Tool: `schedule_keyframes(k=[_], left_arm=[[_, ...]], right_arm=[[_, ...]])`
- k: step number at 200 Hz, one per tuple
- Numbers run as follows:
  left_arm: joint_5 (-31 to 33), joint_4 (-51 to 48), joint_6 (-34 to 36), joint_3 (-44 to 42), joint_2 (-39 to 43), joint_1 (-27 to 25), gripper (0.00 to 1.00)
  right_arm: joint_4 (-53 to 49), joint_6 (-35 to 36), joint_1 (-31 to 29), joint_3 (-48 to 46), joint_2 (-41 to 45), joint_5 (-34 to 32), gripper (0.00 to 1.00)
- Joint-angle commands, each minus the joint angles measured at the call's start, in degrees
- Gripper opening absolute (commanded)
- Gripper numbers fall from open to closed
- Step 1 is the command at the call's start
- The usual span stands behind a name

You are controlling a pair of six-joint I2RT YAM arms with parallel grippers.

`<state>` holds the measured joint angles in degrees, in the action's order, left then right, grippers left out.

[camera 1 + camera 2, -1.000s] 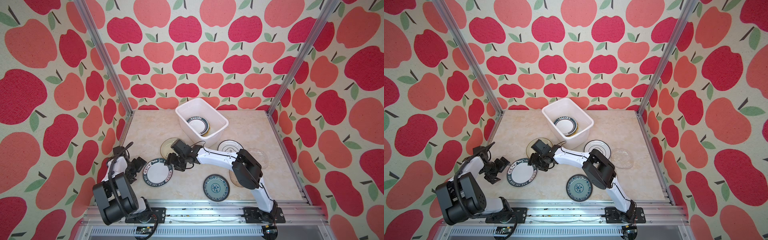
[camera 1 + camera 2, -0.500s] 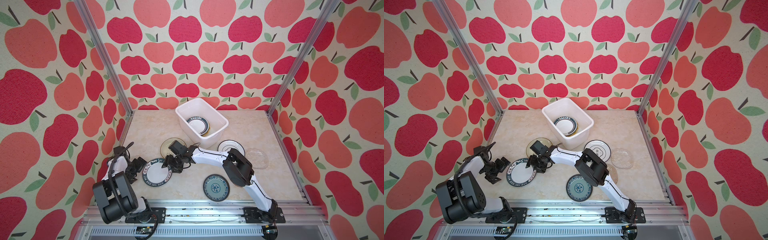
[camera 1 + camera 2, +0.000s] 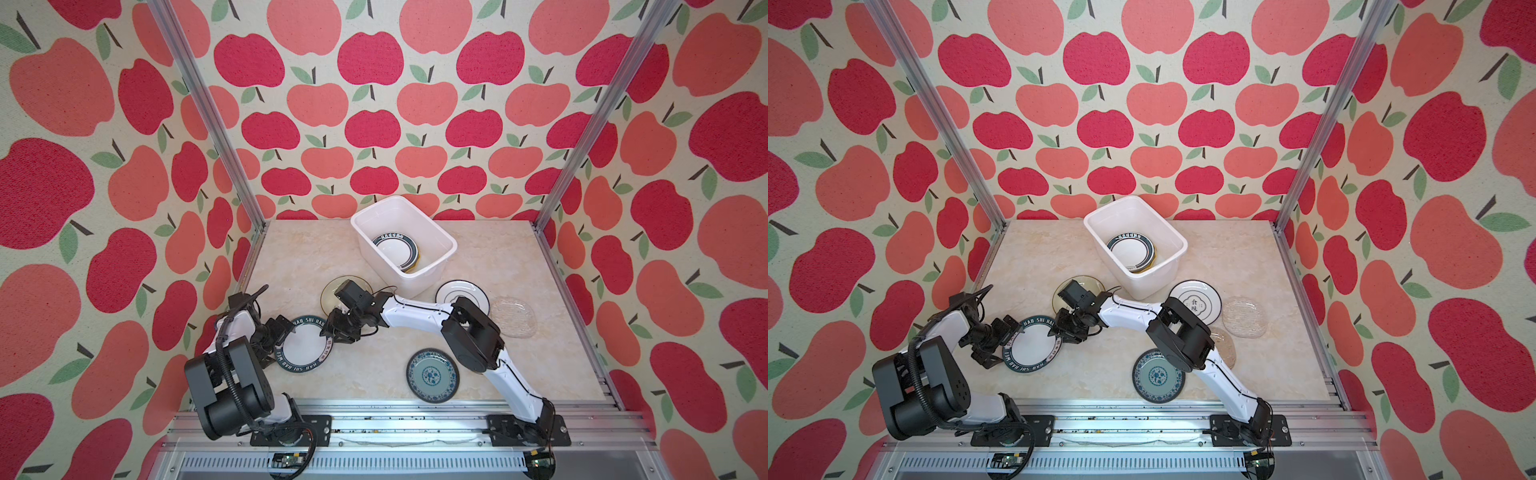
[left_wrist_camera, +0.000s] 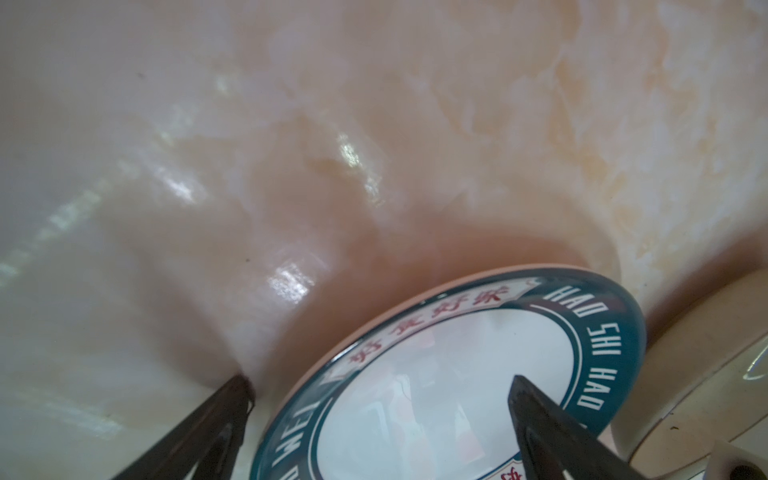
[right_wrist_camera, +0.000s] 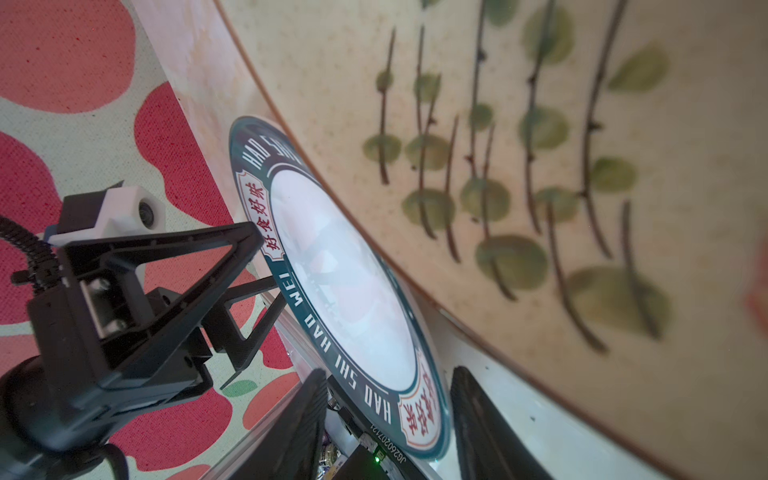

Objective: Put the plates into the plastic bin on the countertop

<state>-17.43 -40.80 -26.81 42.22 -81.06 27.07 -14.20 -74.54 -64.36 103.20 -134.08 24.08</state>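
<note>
**A:** The right gripper has just slid in on the lettered plate. A second ago its jaws stood wider and further back. Now they sit either side of the rim.

**B:** Clamped?

**A:** Not that I can see. The right wrist view shows a sliver of daylight between one finger and the plate, so it's narrowing, not pinching. The arm's elbow has swung toward the middle too.

**B:** And the left gripper?

**A:** Much as it was, spread wide at the opposite rim. One finger is down on the countertop just beside the plate, the other is over its face. It grips nothing.

**B:** What does that mean for the job?

**A:** My read is that the pick is imminent, with the right taking the rim. That plate lies toward the front-left corner of the surface. It's well apart from the plastic bin at the middle of the back edge. The bin already holds a second lettered plate over a yellow plate.

**B:** The rest of the surface?

**A:** Glossy marble, slippery I'd guess. A cream plate lies under the right wrist. An emblem plate and a clear glass plate lie toward the right edge, and a blue-patterned plate by the front edge. Aluminium rails frame it, with apple-print walls on three sides.
</note>
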Motion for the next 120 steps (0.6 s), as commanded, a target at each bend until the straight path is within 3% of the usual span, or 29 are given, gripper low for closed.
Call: schedule_keyframes(k=[1,80,120], left_arm=[[-0.7,1.2,1.4,0.0,-1.3,-0.3,0.99],[-1.2,1.9,1.5,-0.5,-1.5,-0.5,0.99],[-1.4,1.9,1.7,-0.5,-1.5,-0.5,0.99]], right_arm=[[2.7,0.6,0.3,-0.9,0.6,1.0,0.44],[7.6,0.8,0.0,-1.0,0.2,2.4,0.39],[7.6,1.2,-0.3,0.6,-0.6,3.0,0.31]])
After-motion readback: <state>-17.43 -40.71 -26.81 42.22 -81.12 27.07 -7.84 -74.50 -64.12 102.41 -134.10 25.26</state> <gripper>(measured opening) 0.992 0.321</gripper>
